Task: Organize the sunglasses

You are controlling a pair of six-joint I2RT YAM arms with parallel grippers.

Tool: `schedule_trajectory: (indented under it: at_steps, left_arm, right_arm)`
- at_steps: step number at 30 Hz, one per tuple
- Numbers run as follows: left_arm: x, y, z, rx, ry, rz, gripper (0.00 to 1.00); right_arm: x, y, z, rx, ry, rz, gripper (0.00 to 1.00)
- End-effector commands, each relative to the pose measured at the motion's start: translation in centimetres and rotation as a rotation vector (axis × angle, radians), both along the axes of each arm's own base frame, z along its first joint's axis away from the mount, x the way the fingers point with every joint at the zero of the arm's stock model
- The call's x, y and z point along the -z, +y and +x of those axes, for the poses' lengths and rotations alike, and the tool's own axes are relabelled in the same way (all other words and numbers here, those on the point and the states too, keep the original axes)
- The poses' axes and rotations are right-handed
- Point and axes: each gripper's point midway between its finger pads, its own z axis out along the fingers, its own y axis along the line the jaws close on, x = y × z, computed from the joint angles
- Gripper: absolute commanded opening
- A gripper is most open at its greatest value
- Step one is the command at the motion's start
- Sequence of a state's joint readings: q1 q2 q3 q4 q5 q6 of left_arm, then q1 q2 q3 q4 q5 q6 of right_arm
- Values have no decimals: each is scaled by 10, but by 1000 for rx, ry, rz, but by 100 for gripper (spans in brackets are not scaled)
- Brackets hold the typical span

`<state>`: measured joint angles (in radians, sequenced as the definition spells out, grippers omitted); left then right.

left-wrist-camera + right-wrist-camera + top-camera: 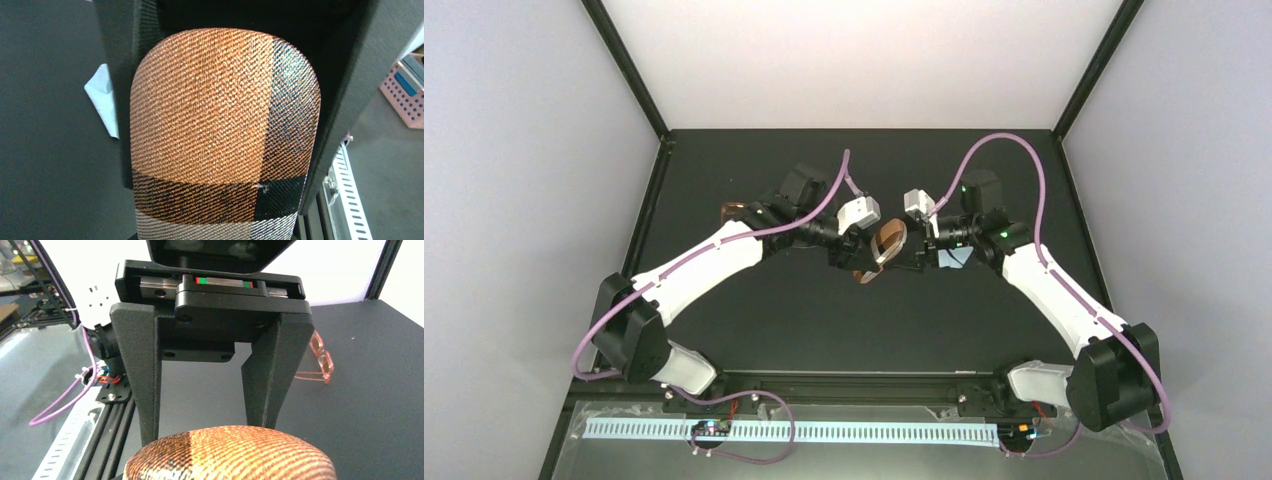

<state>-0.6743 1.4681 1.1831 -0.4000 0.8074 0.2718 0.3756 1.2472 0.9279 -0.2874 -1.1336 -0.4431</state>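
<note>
Overhead, both arms meet above the middle of the table (pixel 824 330) with a woven brown case (pixel 886 250) bridging them. The left tool (pixel 862 256) is clamped on one end, while the right tool (pixel 916 252) has its jaws parted at the other end, contact hidden. The sunglasses (pixel 729 210) lie well apart on the table, left of and beyond both tools, beside the wrist of the left arm (pixel 714 260), the nearer one.

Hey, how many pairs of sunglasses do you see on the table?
1. The sunglasses lie on the black table, beyond the left arm, apart from the case. Others may be hidden behind that arm.
</note>
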Motion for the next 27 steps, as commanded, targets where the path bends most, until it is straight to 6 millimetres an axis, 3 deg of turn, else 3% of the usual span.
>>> schedule_trajectory:
  at_steps: [1, 8, 16, 23, 27]
  left_arm:
    - [-29, -4, 12, -59, -14, -49, 2]
    - [-28, -5, 9, -48, 6, -56, 2]
    - [-31, -4, -9, 51, -2, -90, 2]
    - [-34, -1, -34, 189, -3, -143, 2]
    - [-33, 2, -41, 222, -10, -152, 2]
  right_arm:
    - [-10, 1, 9, 50, -2, 31, 84]
    - [-13, 3, 12, 56, 17, 49, 87]
    - [-2, 1, 10, 33, -51, 2, 65]
    - [10, -2, 0, -32, -107, -44, 54]
    - [12, -4, -1, -57, -98, -52, 52]
